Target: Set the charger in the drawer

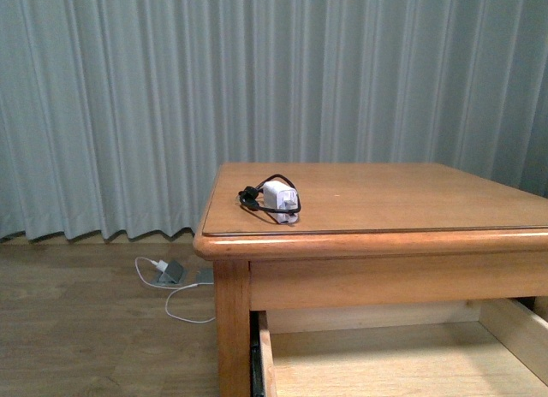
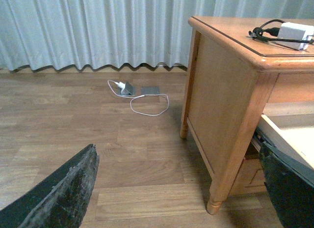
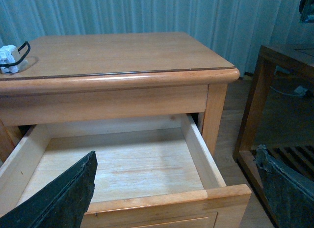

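The charger [image 1: 281, 198], a small white box with a black cable looped round it, lies on the cabinet top near its front left corner; it also shows in the left wrist view [image 2: 293, 35] and the right wrist view [image 3: 8, 57]. The drawer [image 3: 196, 154] is pulled out, its pale wood inside bare; its left wall shows in the front view [image 1: 265, 354]. My left gripper [image 2: 179, 188] is open and empty, out beside the cabinet's left side above the floor. My right gripper [image 3: 176, 188] is open and empty, just in front of the drawer's front panel.
The honey-coloured cabinet [image 1: 377, 243] stands before grey curtains [image 1: 171, 97]. A white plug with white cable and a grey device [image 1: 171, 271] lie on the wood floor to its left. A darker wooden stand [image 3: 274, 90] is close on the cabinet's right.
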